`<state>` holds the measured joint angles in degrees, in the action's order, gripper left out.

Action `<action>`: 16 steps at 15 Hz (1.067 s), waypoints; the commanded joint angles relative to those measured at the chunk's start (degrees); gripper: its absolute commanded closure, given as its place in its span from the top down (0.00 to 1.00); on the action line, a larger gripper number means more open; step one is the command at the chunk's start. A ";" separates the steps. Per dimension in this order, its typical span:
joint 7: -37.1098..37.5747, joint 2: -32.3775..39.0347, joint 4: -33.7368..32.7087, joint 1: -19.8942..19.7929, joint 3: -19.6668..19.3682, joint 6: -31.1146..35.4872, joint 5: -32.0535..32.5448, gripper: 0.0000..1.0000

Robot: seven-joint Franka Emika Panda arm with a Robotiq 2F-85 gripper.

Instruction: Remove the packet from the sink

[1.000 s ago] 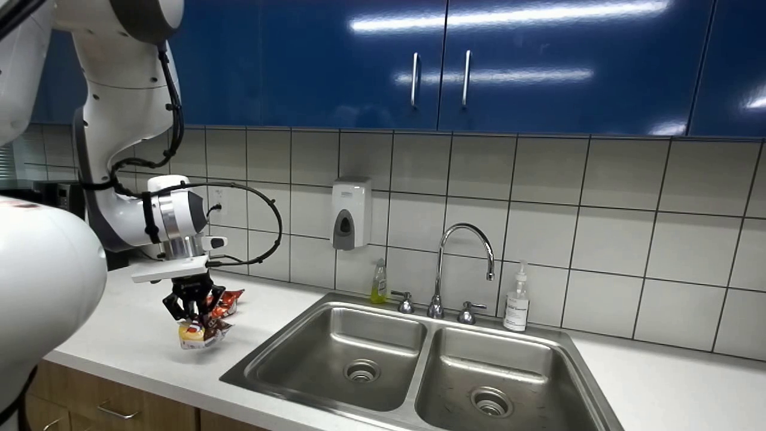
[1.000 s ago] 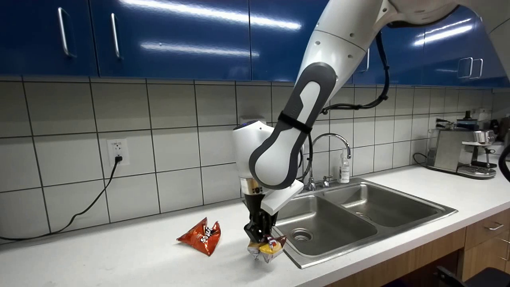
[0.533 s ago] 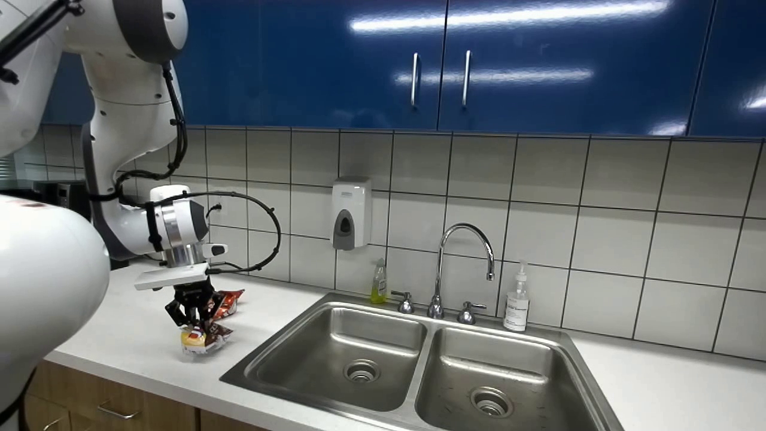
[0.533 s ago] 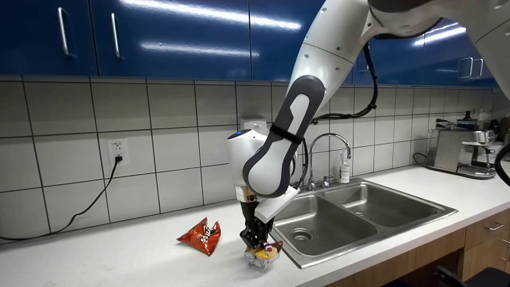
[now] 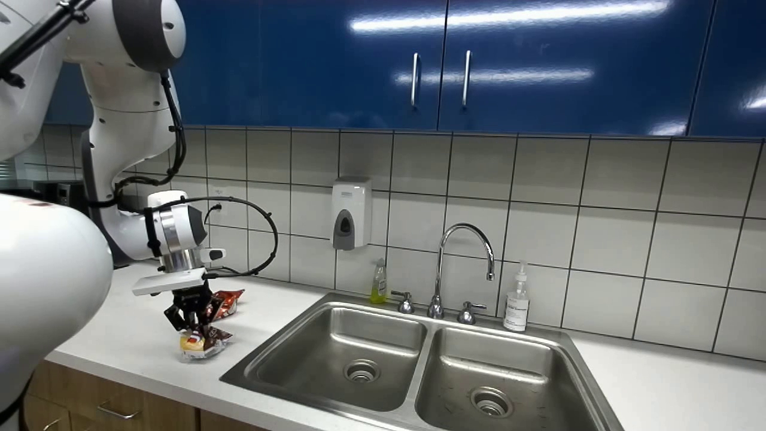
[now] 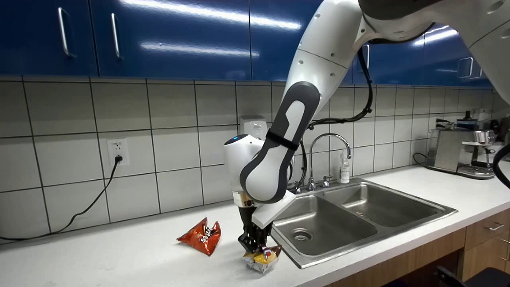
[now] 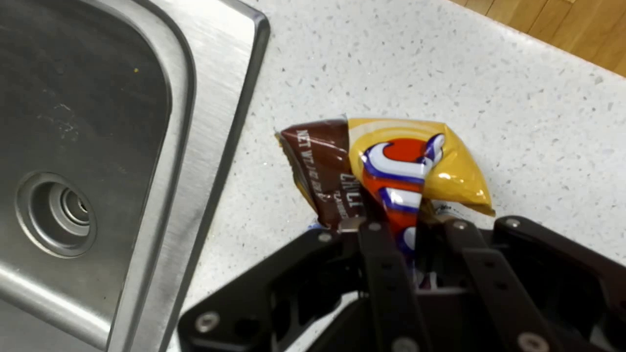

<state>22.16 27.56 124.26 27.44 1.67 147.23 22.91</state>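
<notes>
I'm holding the packet [image 7: 391, 166] pinched in the pincer [image 7: 415, 232], bulk below it over the counter [image 7: 538, 137], contact unclear. Sink [image 7: 212, 73] edge just beside the pincer, counter's front edge near. Opposite side: counter stretches away, red bag [image 6: 202, 237] near.

The gripper [image 7: 410, 232] is pinching the yellow-and-brown packet [image 7: 386, 164], bunching it between the fingers [image 7: 389, 278], over the speckled counter [image 7: 332, 63]! The brown end is pointing toward the sink [image 7: 212, 73], alongside, where a round drain [image 7: 56, 215] is showing.
</notes>
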 commanded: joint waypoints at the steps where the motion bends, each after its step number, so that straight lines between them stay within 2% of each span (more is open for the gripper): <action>1: 2.98 0.37 -0.97 1.50 -1.14 -0.74 2.07 0.02; 3: 3.28 0.52 -1.06 1.90 -1.40 -0.77 2.32 0.02; 4: 3.42 0.57 -1.10 2.09 -1.53 -0.83 2.37 0.31; 5: 3.59 0.54 -1.06 2.29 -1.68 -0.83 2.45 0.32; 7: 3.70 0.19 -0.86 2.35 -1.54 -1.03 2.26 0.46; 14: 2.31 -2.88 0.86 1.36 -0.18 -1.27 0.77 0.98; 16: 2.03 -4.00 1.24 1.08 0.18 -1.57 0.42 1.00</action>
<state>23.65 26.84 123.93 28.99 0.95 147.18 23.37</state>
